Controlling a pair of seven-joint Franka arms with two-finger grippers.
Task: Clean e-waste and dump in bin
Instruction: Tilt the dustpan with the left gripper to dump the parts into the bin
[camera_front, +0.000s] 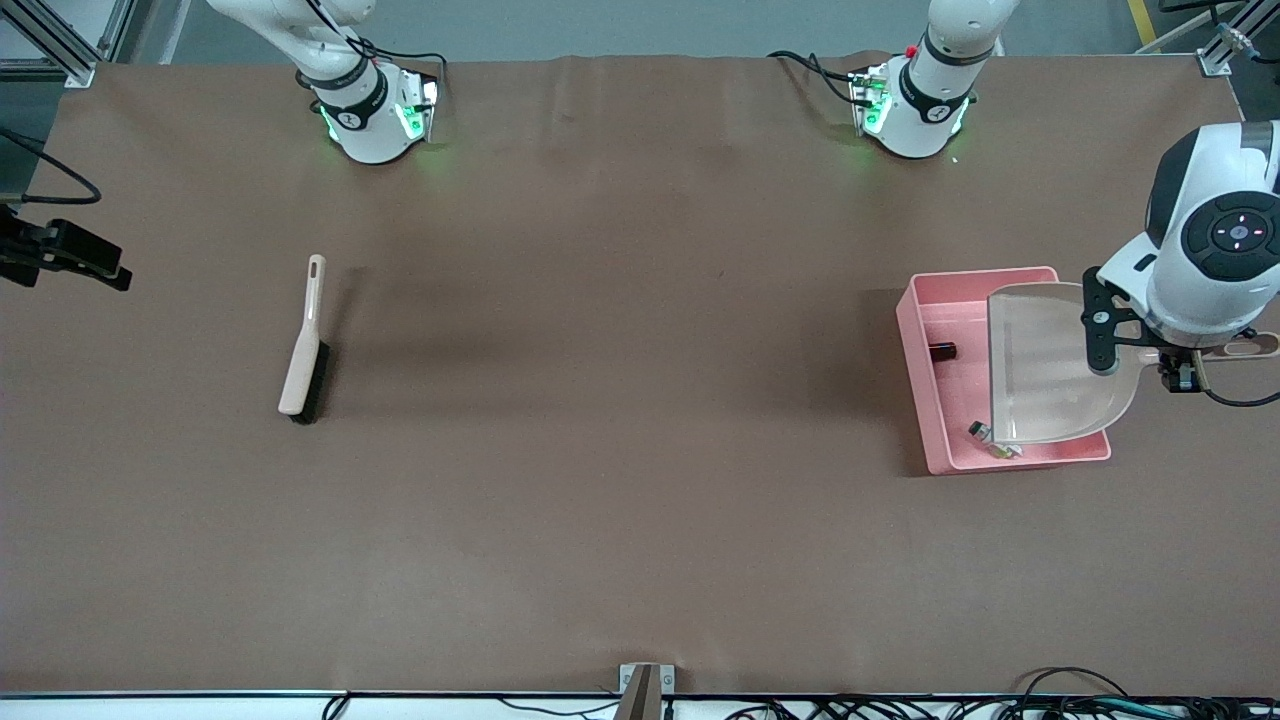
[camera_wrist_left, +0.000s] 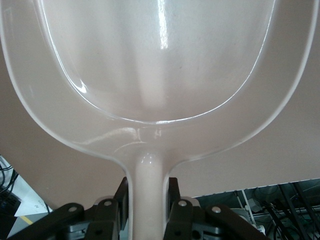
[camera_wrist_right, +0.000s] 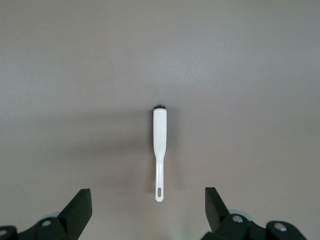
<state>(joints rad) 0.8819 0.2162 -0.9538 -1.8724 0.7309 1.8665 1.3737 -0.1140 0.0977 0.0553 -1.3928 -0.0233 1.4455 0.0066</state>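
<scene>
The pink bin (camera_front: 916, 372) stands toward the left arm's end of the table. Both e-waste pieces lie in it: the dark stubby cylinder (camera_front: 942, 351) and the white-grey component with a green patch (camera_front: 992, 437), which is nearer the front camera. My left gripper (camera_front: 1183, 368) is shut on the handle of the beige dustpan (camera_front: 1050, 370) and holds it tilted over the bin. In the left wrist view the gripper (camera_wrist_left: 146, 195) clamps the handle and the pan (camera_wrist_left: 160, 60) fills the frame. My right gripper (camera_wrist_right: 147, 197) is open and empty, high over the beige brush (camera_wrist_right: 159, 132).
The brush (camera_front: 303, 360) lies flat on the brown table toward the right arm's end, bristles nearer the front camera. My black right gripper sticks in above that table edge. Both arm bases stand along the table's top edge.
</scene>
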